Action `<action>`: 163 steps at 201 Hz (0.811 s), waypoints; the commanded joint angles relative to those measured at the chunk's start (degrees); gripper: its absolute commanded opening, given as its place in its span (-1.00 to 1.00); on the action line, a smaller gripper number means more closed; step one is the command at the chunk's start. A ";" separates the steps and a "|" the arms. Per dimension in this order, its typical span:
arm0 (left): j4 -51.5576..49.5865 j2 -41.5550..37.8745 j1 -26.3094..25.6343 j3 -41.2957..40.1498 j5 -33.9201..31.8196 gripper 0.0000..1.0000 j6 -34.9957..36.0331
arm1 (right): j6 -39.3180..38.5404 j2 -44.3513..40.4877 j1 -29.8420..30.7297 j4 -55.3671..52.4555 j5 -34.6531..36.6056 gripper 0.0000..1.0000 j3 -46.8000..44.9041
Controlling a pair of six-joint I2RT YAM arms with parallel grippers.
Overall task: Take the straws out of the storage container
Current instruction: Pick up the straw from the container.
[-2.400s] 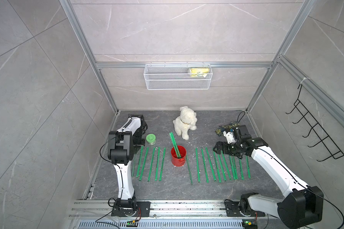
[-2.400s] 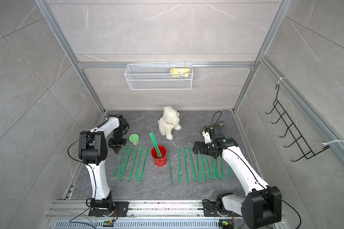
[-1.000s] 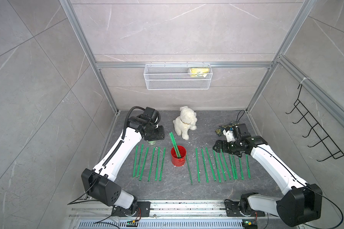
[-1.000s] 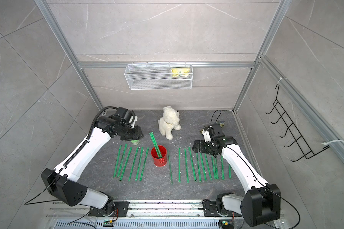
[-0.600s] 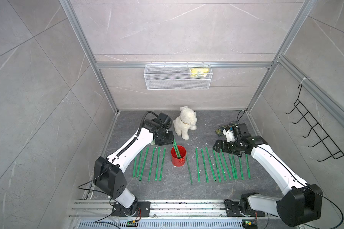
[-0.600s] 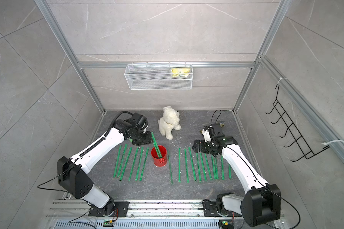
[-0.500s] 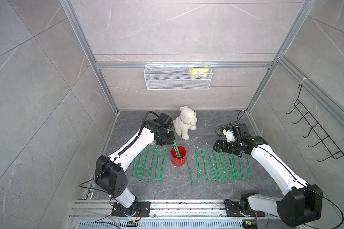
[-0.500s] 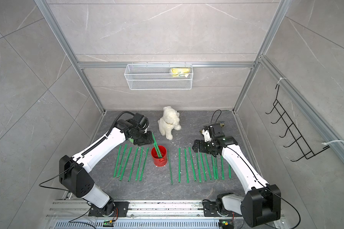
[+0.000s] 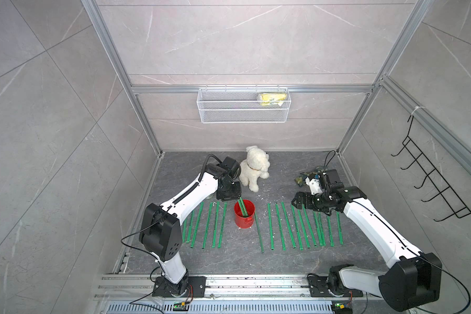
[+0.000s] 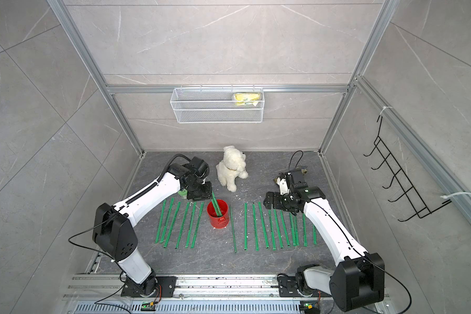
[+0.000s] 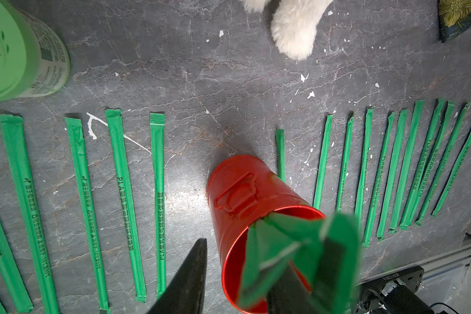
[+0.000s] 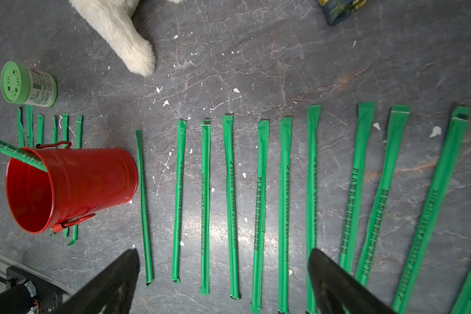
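Half-open and gripping nothing yet, the left gripper (image 11: 267, 242) straddles the straws (image 9: 242, 209) leaning from the can (image 9: 244, 223), poised to pinch them out, while the right gripper (image 12: 223, 252) hovers wide open and empty over straws laid right of the can.

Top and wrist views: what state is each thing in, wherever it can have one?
Can: upright, open, straws inside.
Can straws: leaning, tops above rim.
Floor straws: flat, rows on both sides of can.
Jar: upright, lid on.
Left pincer: open, straddling can straws.
Right pincer: open, empty, above floor straws.
Plush dog: sitting upright.
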 commanded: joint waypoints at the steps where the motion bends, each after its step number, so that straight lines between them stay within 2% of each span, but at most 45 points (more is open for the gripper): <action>1: 0.27 0.77 -0.21 2.72 -0.51 -0.25 0.07 | -0.85 -0.91 0.38 -1.26 1.01 0.99 -0.57; 49: 0.26 2.09 -0.50 3.62 0.00 -0.25 0.27 | -0.90 -0.99 0.34 -1.27 1.18 1.00 -0.68; 94: 0.30 3.09 -0.87 4.61 0.19 -0.36 0.53 | -0.92 -0.82 0.33 -1.22 1.19 1.00 -0.70; 163: -0.59 3.94 -1.21 5.68 0.00 -0.78 1.14 | -0.90 -0.92 0.38 -1.33 1.47 1.00 -0.64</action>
